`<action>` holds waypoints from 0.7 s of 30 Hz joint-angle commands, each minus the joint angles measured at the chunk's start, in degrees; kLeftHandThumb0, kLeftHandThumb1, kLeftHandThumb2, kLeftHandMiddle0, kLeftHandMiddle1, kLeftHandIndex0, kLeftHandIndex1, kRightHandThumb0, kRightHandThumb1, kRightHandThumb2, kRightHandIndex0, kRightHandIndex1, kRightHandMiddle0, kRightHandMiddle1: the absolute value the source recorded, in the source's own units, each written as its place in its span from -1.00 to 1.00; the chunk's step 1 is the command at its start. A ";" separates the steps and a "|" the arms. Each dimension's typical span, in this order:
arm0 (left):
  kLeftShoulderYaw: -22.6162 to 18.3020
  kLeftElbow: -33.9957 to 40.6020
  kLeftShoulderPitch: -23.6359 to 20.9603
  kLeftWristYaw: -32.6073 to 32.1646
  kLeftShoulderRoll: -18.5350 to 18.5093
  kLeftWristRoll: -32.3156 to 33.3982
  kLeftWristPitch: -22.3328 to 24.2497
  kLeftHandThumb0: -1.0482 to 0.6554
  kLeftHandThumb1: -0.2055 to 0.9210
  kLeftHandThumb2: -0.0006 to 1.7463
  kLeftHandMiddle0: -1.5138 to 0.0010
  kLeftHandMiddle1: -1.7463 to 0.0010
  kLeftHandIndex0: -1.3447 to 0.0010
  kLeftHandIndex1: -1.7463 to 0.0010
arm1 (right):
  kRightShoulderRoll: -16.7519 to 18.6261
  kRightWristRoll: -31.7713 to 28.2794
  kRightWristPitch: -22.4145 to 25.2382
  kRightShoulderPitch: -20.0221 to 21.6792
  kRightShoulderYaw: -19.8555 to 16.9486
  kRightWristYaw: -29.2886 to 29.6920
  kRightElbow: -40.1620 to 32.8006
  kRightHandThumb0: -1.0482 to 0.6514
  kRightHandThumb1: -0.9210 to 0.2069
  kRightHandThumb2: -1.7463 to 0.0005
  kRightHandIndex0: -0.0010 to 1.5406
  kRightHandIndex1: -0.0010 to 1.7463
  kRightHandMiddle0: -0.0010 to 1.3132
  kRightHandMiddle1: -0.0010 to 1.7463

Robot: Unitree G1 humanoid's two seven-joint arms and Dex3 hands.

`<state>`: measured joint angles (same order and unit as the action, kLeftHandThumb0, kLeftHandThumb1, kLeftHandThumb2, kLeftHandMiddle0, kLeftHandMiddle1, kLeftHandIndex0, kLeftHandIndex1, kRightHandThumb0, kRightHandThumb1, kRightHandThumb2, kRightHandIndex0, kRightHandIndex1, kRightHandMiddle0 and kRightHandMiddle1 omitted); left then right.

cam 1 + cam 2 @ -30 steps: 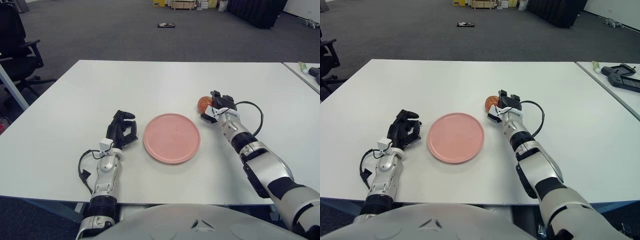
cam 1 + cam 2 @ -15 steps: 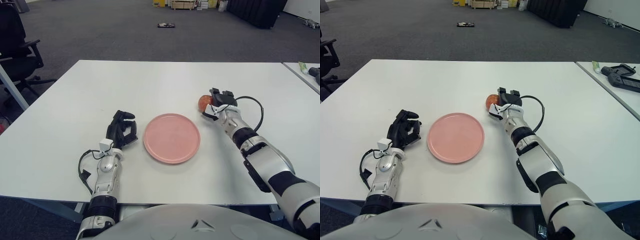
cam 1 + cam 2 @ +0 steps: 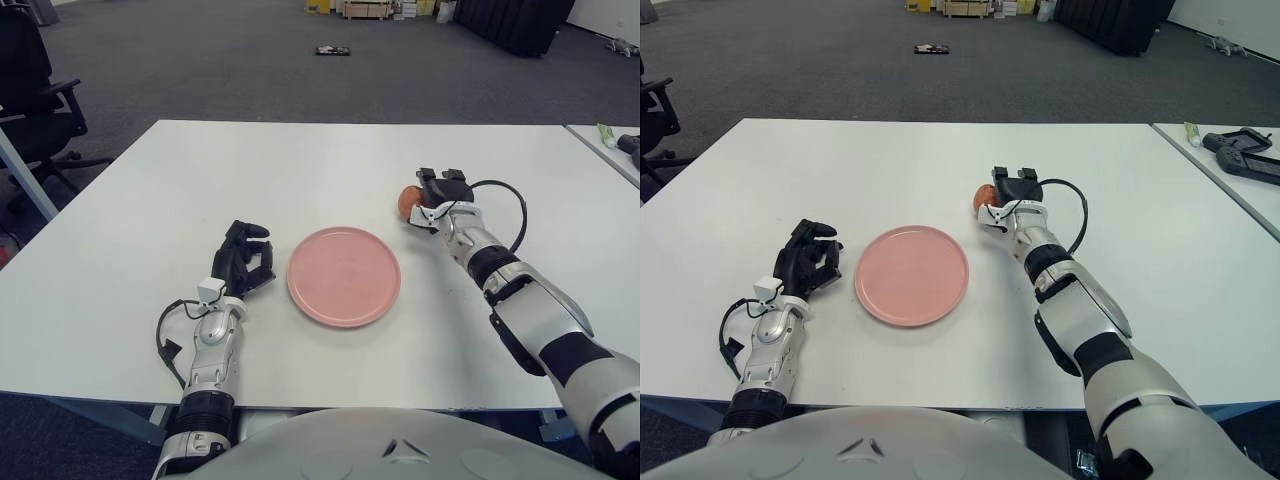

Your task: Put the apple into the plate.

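Observation:
A reddish apple (image 3: 405, 198) sits right of and a little beyond the pink plate (image 3: 344, 277) on the white table (image 3: 300, 170). My right hand (image 3: 436, 197) is against the apple's right side, black fingers still open, so much of the apple is hidden. The apple is about a hand's width from the plate's far right rim. The plate has nothing on it. My left hand (image 3: 243, 259) shows just left of the plate, fingers curled, holding nothing.
A second table at the right edge carries a green tube (image 3: 607, 133) and a dark device (image 3: 629, 146). A black office chair (image 3: 35, 95) stands off the table's left side. Grey carpet lies beyond the far edge.
My right hand has shifted a little farther from me and closed in on the apple, which moved slightly with it and is more covered. The left hand and plate stayed put.

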<state>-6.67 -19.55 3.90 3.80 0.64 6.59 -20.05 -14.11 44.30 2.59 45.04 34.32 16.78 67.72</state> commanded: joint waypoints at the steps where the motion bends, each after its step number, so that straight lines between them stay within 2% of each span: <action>1: -0.30 -2.23 1.34 0.04 0.06 0.51 3.06 -0.25 0.31 0.21 -0.07 -1.00 0.34 -1.00 | 0.36 2.17 -1.83 1.32 2.27 1.17 1.85 -0.36 -0.29 -0.17 -0.94 0.01 -1.00 -0.03; 2: -0.30 -2.21 1.35 0.02 0.05 0.50 3.12 -0.25 0.31 0.21 -0.07 -1.00 0.34 -1.00 | 0.33 2.31 -2.14 1.38 2.58 1.27 2.09 -0.36 -0.25 -0.21 -0.90 0.22 -1.00 0.22; 4: -0.30 -2.11 1.41 -0.08 0.01 0.41 3.29 -0.25 0.31 0.21 -0.07 -1.00 0.34 -1.00 | 0.34 2.61 -2.80 1.39 3.10 1.33 2.72 -0.34 -0.19 -0.26 -0.81 0.51 -0.98 0.61; 5: -0.29 -2.07 1.45 -0.11 -0.01 0.36 3.35 -0.25 0.31 0.21 -0.07 -1.00 0.34 -1.00 | 0.34 2.70 -3.15 1.36 3.30 1.28 3.03 -0.34 -0.18 -0.27 -0.79 0.57 -0.97 0.68; 6: -0.29 -2.06 1.48 -0.09 -0.05 0.32 3.35 -0.25 0.31 0.21 -0.07 -1.00 0.34 -1.00 | 0.29 2.70 -3.80 1.28 3.46 0.86 3.31 -0.30 -0.29 -0.18 -0.75 0.67 -0.79 0.80; 7: -0.28 -2.05 1.51 -0.06 -0.07 0.30 3.34 -0.25 0.32 0.20 -0.06 -1.00 0.35 -1.00 | 0.25 2.65 -4.25 1.25 3.56 0.58 3.51 -0.11 -0.31 -0.13 -0.56 0.63 -0.68 0.87; 10: -0.31 -1.99 1.61 -0.06 -0.14 0.23 3.26 -0.25 0.33 0.20 -0.05 -1.00 0.35 -1.00 | 0.05 1.88 -6.34 0.93 3.46 -0.61 3.70 0.12 -0.24 -0.15 -0.29 0.60 -0.54 0.96; 12: -0.32 -1.98 1.64 -0.11 -0.16 0.18 3.25 -0.25 0.33 0.19 -0.05 -1.00 0.35 -1.00 | -0.06 1.46 -7.34 0.77 3.26 -1.04 3.74 0.17 -0.15 -0.24 -0.21 0.65 -0.50 0.98; 21: -0.45 -1.84 1.77 -0.06 -0.16 0.42 3.47 -0.25 0.34 0.19 -0.04 -1.00 0.36 -1.00 | -0.37 -1.85 -11.49 -0.61 0.38 -3.20 3.46 0.22 0.18 -0.56 -0.07 0.87 -0.37 1.00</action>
<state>-6.72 -19.23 3.90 3.80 0.53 6.58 -19.63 -14.16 43.71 -7.78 46.04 35.60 15.33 70.63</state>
